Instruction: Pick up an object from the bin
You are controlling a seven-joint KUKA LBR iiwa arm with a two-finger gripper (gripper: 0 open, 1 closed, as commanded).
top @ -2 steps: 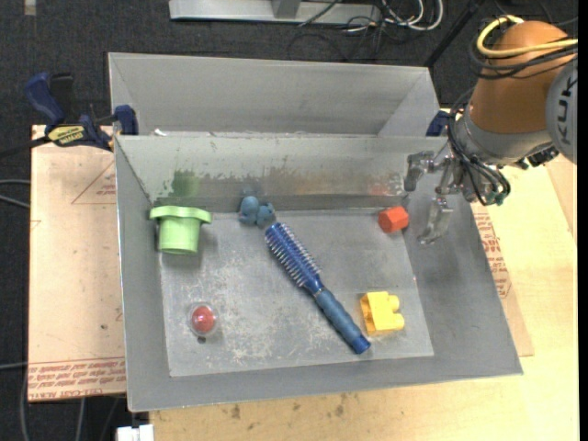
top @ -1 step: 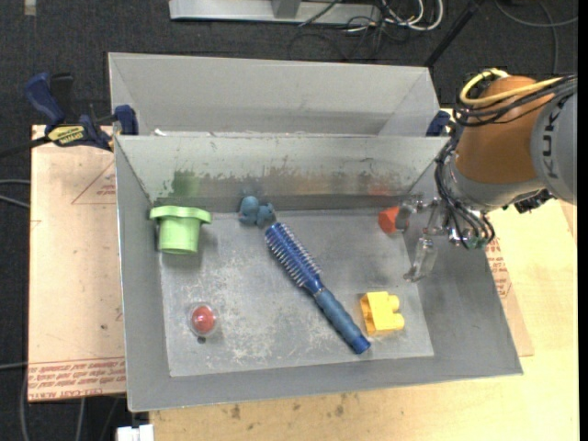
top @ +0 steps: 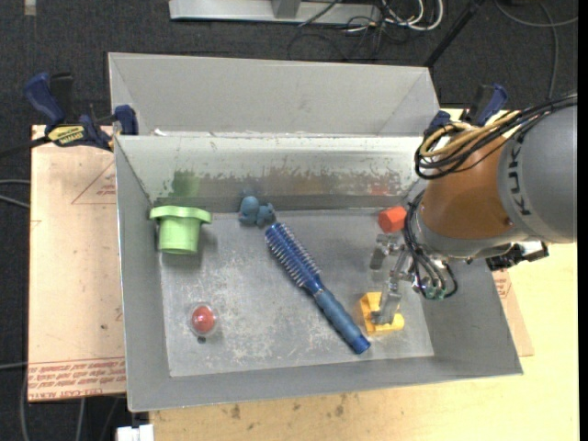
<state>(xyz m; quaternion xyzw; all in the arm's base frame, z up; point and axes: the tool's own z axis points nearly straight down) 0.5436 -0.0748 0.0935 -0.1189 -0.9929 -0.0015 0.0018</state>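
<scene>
Dark carpet all round, cables at the far side. Within it, a grey metal bin (top: 266, 343) with a scratched floor and sloped walls on every side. Close to the right wall, low over a small yellow block (top: 378, 318) by the near edge: the gripper (top: 391, 288), open or closed impossible to tell. Just left of the block, the handle end of a blue hairbrush (top: 308, 278), laid diagonally toward the far wall. Farther back, an orange-red piece (top: 392, 219) and a blue lump (top: 254, 212). At left, a green flanged cup (top: 179, 231) and a red ball (top: 203, 319), well apart, bare floor between these and the brush.
</scene>
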